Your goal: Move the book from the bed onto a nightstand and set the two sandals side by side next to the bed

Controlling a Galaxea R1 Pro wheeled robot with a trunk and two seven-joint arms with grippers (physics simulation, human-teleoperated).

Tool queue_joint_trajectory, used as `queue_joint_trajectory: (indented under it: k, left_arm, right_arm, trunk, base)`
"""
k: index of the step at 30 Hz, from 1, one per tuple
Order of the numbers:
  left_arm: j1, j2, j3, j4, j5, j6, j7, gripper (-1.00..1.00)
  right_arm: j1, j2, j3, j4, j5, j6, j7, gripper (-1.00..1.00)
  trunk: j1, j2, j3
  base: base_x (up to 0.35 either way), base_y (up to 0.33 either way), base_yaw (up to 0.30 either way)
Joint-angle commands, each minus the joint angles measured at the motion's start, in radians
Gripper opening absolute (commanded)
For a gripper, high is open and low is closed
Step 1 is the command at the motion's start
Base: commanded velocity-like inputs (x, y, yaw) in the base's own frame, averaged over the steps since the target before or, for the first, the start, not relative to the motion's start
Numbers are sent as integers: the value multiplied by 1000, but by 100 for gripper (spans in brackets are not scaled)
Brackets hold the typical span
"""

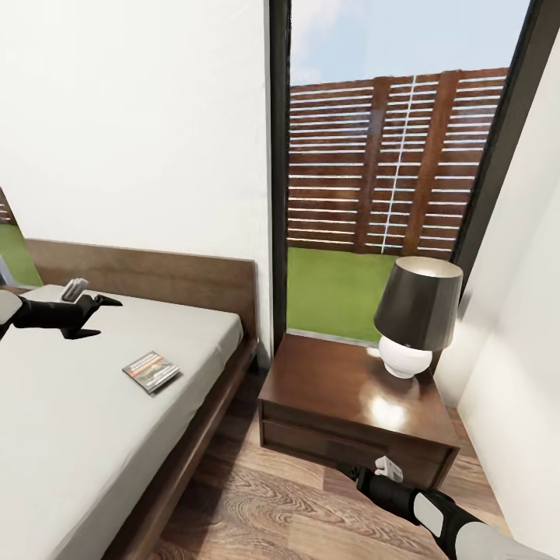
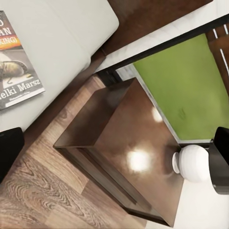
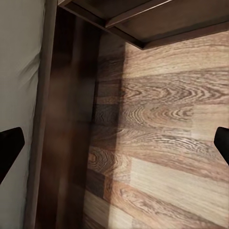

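The book [image 1: 152, 371] lies flat on the light-grey mattress of the bed [image 1: 70, 435], close to its right edge; its cover also appears in the left wrist view [image 2: 14, 67]. My left gripper [image 1: 99, 316] hovers open and empty over the mattress near the headboard, up and left of the book. In its own camera its fingertips [image 2: 9, 148] stand wide apart. The nightstand [image 1: 334, 389] stands right of the bed, also seen as a dark glossy top [image 2: 119, 119]. My right gripper [image 1: 348, 467] hangs open low in front of the nightstand, over the plank floor [image 3: 157, 143]. The sandals are out of view.
A lamp with a dark shade and white base [image 1: 416, 319] takes up the nightstand's back right corner. A small grey part of my left gripper shows near the headboard. A tall window [image 1: 381, 179] is behind the nightstand and a white wall [image 1: 521, 350] close on the right.
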Motion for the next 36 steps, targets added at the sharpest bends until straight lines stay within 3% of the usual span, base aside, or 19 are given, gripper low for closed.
queue_joint_trajectory:
  k: [1,20,36]
  left_arm:
    - [0,1,-5,0,9,5,2,100]
    - [0,2,-5,0,6,5,2,100]
    - [0,9,-5,1,5,4,2,100]
  right_arm:
    - [0,0,-4,-1,-4,9,2,100]
    - [0,0,-4,-1,-4,9,2,100]
    - [0,0,-4,-1,-3,9,2,100]
  trunk:
    - [0,0,-1]
    - [0,0,-1]
    - [0,0,-1]
  base:
    - [27,0,0]
    - [97,60,-91]
    - [126,7,-13]
